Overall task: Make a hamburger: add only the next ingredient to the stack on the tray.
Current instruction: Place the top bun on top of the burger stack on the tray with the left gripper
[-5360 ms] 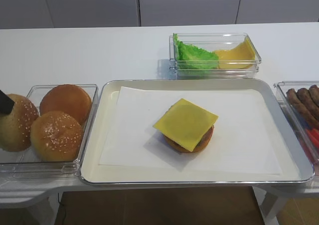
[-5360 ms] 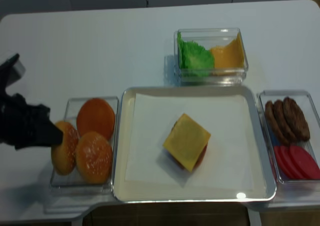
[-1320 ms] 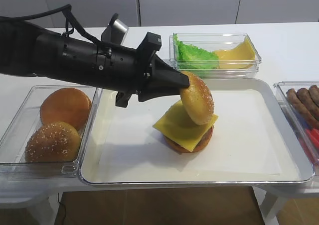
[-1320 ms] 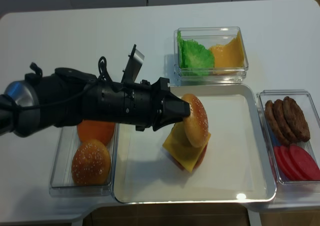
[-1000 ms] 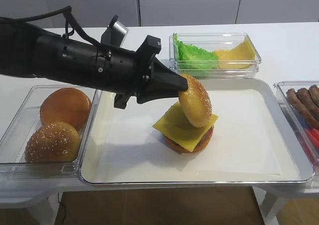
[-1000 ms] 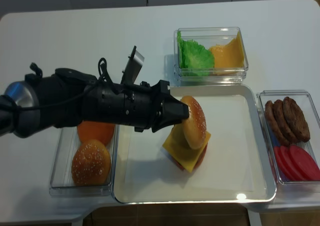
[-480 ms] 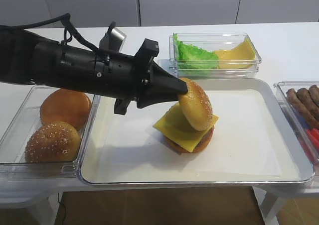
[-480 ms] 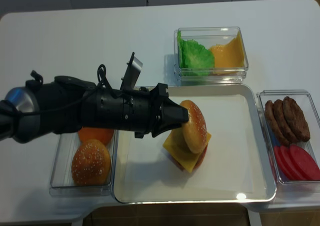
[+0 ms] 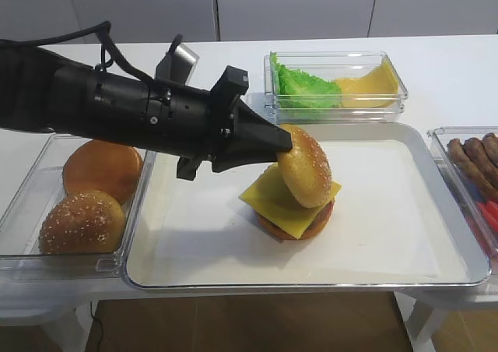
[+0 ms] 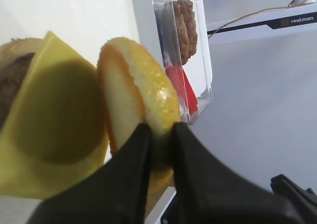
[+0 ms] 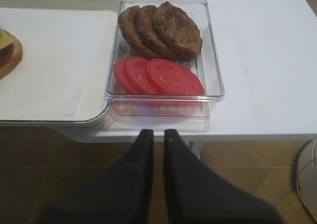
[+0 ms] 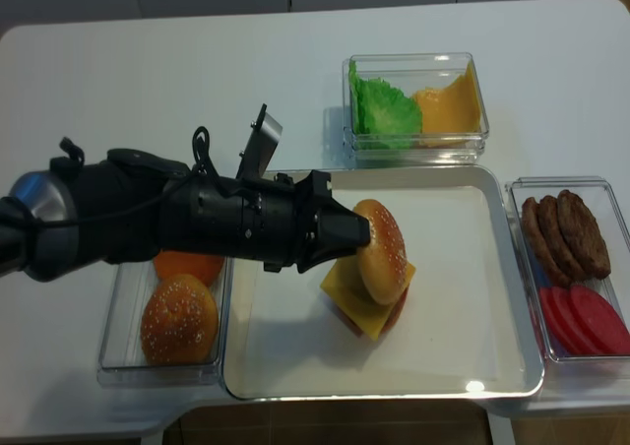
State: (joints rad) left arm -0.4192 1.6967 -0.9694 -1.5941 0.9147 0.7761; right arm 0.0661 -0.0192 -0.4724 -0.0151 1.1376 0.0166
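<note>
We count one metal tray (image 9: 455, 247) and three clear bins (image 9: 19, 212). There are three buns apart from the stack: two seeded tops (image 9: 305, 167), one of them held in the air, and one smooth bun (image 9: 101, 167). The single stack (image 9: 294, 212) carries one cheese slice (image 9: 268, 198). We also count four patties (image 11: 161, 29), three tomato slices (image 11: 158, 76), one lettuce leaf (image 9: 303, 87), and two grippers (image 11: 154, 135).
</note>
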